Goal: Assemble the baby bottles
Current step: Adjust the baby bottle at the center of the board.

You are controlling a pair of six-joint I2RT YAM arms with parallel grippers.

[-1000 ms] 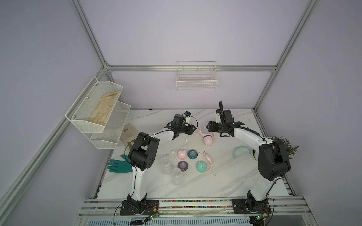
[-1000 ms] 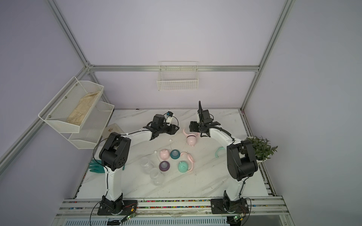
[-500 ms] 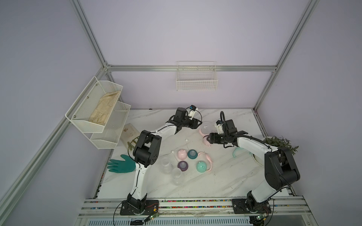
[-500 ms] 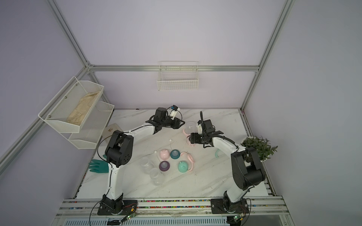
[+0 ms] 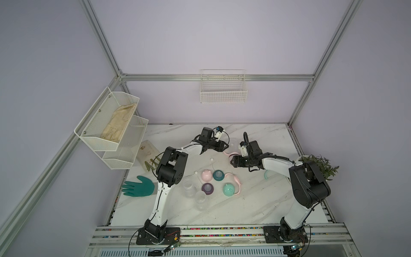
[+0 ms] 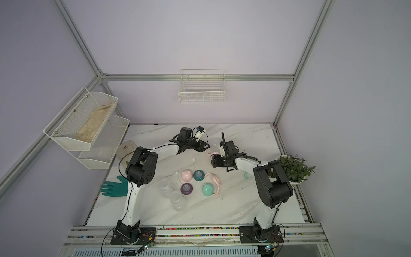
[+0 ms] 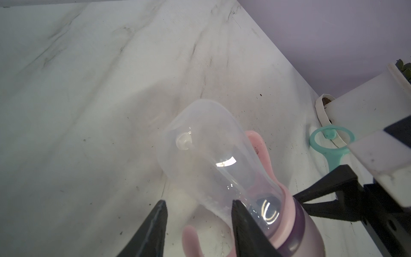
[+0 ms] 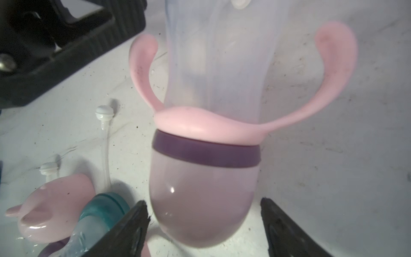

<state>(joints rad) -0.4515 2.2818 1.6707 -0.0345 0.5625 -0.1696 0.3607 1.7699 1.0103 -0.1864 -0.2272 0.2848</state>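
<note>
One baby bottle (image 8: 213,73) looks fully built, dome cap (image 8: 200,189) on; rests on bench (image 5: 244,207), far middle, between both hands
Right hand (image 8: 203,201) spread either side of dome cap, not gripping
Left hand (image 7: 198,202) part open over its clear body, pinching nothing
Two to go: bare bottles (image 5: 188,186), teal collar (image 5: 219,175), purple collar (image 5: 208,188), pink cap (image 5: 206,175), mint cap (image 5: 229,189), pink ring (image 5: 238,181), mint ring (image 5: 265,174), straws (image 5: 212,165) loose on bench; roughly third done

Table (image 5: 255,207): white marble, veined in grey
Bottle body (image 7: 204,155): clear
Handle ring (image 8: 200,124): pink
Collar (image 8: 206,153): purple
Glove (image 5: 139,185): teal
Dome cap nearer the glove (image 5: 206,175): pink
Dome cap farther from the glove (image 5: 229,189): mint
</note>
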